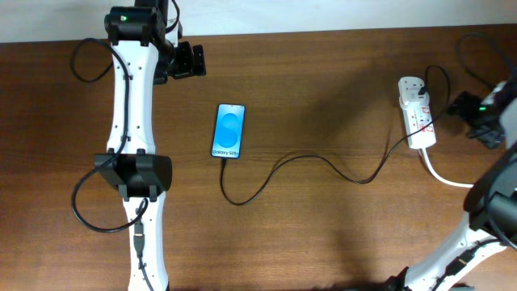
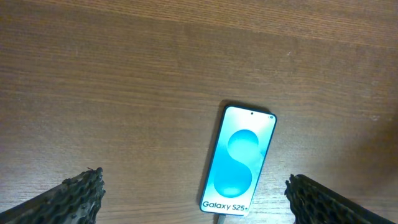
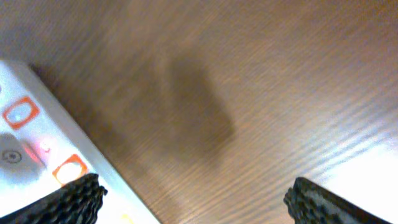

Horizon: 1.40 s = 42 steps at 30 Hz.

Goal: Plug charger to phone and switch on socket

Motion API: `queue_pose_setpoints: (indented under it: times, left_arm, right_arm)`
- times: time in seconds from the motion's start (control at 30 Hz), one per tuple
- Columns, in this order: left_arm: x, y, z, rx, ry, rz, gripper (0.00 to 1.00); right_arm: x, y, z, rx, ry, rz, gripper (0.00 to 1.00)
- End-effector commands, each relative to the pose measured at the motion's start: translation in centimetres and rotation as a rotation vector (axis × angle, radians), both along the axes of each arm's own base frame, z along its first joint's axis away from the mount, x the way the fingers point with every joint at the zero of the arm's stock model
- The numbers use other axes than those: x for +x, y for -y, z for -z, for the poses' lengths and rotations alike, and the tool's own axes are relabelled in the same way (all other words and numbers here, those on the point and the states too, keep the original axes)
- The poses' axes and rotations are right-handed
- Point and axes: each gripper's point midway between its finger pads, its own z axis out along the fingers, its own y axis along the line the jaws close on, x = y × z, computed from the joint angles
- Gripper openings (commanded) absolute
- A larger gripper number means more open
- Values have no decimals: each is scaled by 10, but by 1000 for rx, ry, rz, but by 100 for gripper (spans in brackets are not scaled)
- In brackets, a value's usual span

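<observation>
The phone (image 1: 229, 130) lies flat on the wooden table with its blue screen up; it also shows in the left wrist view (image 2: 239, 160). The thin black charger cable (image 1: 307, 162) runs from the phone's lower end, where its tip (image 1: 224, 159) meets the phone, to the socket (image 1: 417, 113), a white power strip at the right. In the right wrist view the socket (image 3: 37, 149) shows red switches and a small red light. My left gripper (image 1: 187, 61) is open and empty, beyond the phone's top. My right gripper (image 1: 477, 113) is open and empty, just right of the socket.
A thick white cable (image 1: 443, 174) leaves the socket toward the right edge. A plug head (image 1: 410, 86) sits in the socket's far end. The left arm's body (image 1: 133, 153) lies along the table left of the phone.
</observation>
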Motion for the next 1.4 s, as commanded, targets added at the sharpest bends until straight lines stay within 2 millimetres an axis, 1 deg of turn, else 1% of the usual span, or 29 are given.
queue_pose_setpoints:
  times: [0.0, 0.07, 0.13, 0.17, 0.2, 0.27, 0.3, 0.33, 0.37, 0.4, 0.43, 0.47, 0.5, 0.57, 0.63, 0.67, 0.73, 0.77, 0.83, 1.0, 1.07, 1.23, 1.3, 1.37]
  left_arm:
    - [-1, -1, -12, 3, 26, -6, 99]
    - [-1, -1, -12, 3, 27, -6, 99]
    - [-1, -1, -12, 3, 26, -6, 99]
    - [-1, -1, -12, 3, 27, -6, 99]
    - [-1, -1, -12, 3, 26, -6, 99]
    - [-1, -1, -12, 3, 27, -6, 99]
    - [-1, -1, -12, 3, 27, -6, 99]
    - [-1, -1, -12, 3, 27, -6, 99]
    - [-1, -1, -12, 3, 26, -6, 99]
    - [-1, -1, -12, 3, 26, -6, 100]
    - [-1, -1, -12, 3, 26, -6, 100]
    - [-1, -1, -12, 3, 26, -6, 99]
    - [-1, -1, -12, 3, 27, -6, 99]
    - [-1, -1, -12, 3, 26, -6, 99]
    - [-1, -1, -12, 3, 26, -6, 99]
    - [-1, -1, -12, 3, 27, -6, 99]
    - [-1, -1, -12, 3, 27, -6, 99]
    - [-1, -1, -12, 3, 27, -6, 99]
    - [-1, -1, -12, 3, 26, -6, 99]
    - [-1, 0, -12, 3, 27, -4, 99]
    - [-1, 0, -12, 3, 27, -4, 99]
    - [-1, 0, -12, 3, 26, -4, 99]
    - [-1, 1, -12, 3, 26, -4, 99]
    - [-1, 0, -12, 3, 27, -4, 99]
  right_arm:
    - [5, 22, -97, -57, 171, 39, 98]
    - [4, 19, -149, -88, 249, 28, 98]
    - [-2, 11, -191, -124, 305, 19, 98]
    - [-4, 2, -213, -134, 342, -3, 98]
    - [-8, -12, -239, -135, 394, -37, 98]
    - [-15, -47, -282, -130, 500, -138, 98]
    - [-20, -72, -306, -121, 559, -201, 98]
    - [-25, -90, -321, -122, 595, -254, 98]
    - [-33, -115, -338, -121, 631, -320, 98]
    - [-39, -133, -347, -129, 648, -369, 98]
    - [-52, -162, -359, -142, 657, -445, 98]
    - [-59, -179, -364, -147, 664, -490, 98]
    - [-71, -205, -369, -147, 666, -559, 98]
    - [-90, -237, -374, -125, 666, -631, 98]
    - [-114, -269, -375, -82, 651, -700, 98]
    - [-126, -281, -373, -61, 638, -727, 98]
    - [-141, -294, -369, -32, 611, -758, 98]
    - [-147, -297, -366, -19, 595, -766, 98]
    - [-150, -299, -365, -13, 588, -768, 98]
    - [-143, -297, -359, -5, 567, -767, 98]
    - [-140, -284, -348, -51, 506, -731, 98]
    - [-137, -279, -326, -21, 403, -710, 98]
    - [-135, -271, -325, -64, 398, -690, 98]
    - [-133, -275, -329, -88, 440, -706, 98]
